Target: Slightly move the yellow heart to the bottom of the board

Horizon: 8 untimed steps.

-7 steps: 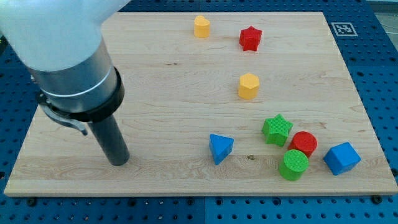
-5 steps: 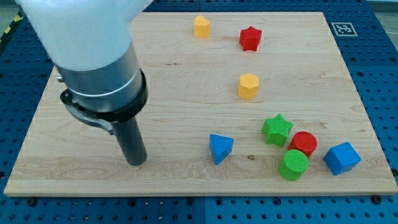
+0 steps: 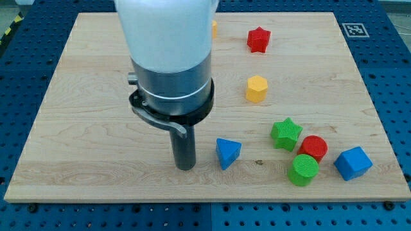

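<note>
The yellow heart (image 3: 214, 27) sits near the board's top edge; the arm hides all but a sliver of its right side. My tip (image 3: 184, 167) rests on the board near the view's bottom, just left of the blue triangle (image 3: 227, 153) and far below the heart. The arm's wide grey and white body (image 3: 170, 58) rises over the middle of the board.
A red star (image 3: 258, 40) lies right of the heart. A yellow hexagon (image 3: 256, 88) is at centre right. A green star (image 3: 286, 134), red cylinder (image 3: 314, 148), green cylinder (image 3: 303, 169) and blue cube (image 3: 352, 163) cluster at the bottom right. A tag marker (image 3: 356, 29) is at the top right corner.
My tip has slid to the view's right along the bottom of the board, from the left side to beside the blue triangle. The arm now covers most of the yellow heart. No block has moved.
</note>
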Each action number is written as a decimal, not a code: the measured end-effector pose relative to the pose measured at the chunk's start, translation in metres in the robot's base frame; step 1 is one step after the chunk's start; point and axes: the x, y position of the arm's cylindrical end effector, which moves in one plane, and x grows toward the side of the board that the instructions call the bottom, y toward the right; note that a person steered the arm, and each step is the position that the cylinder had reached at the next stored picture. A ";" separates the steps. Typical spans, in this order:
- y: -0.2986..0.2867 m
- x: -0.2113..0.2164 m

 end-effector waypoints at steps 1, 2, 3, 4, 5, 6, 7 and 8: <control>0.007 0.000; 0.007 0.000; 0.003 0.003; -0.013 0.005; -0.033 0.005; -0.053 0.005; -0.073 0.005; -0.092 0.005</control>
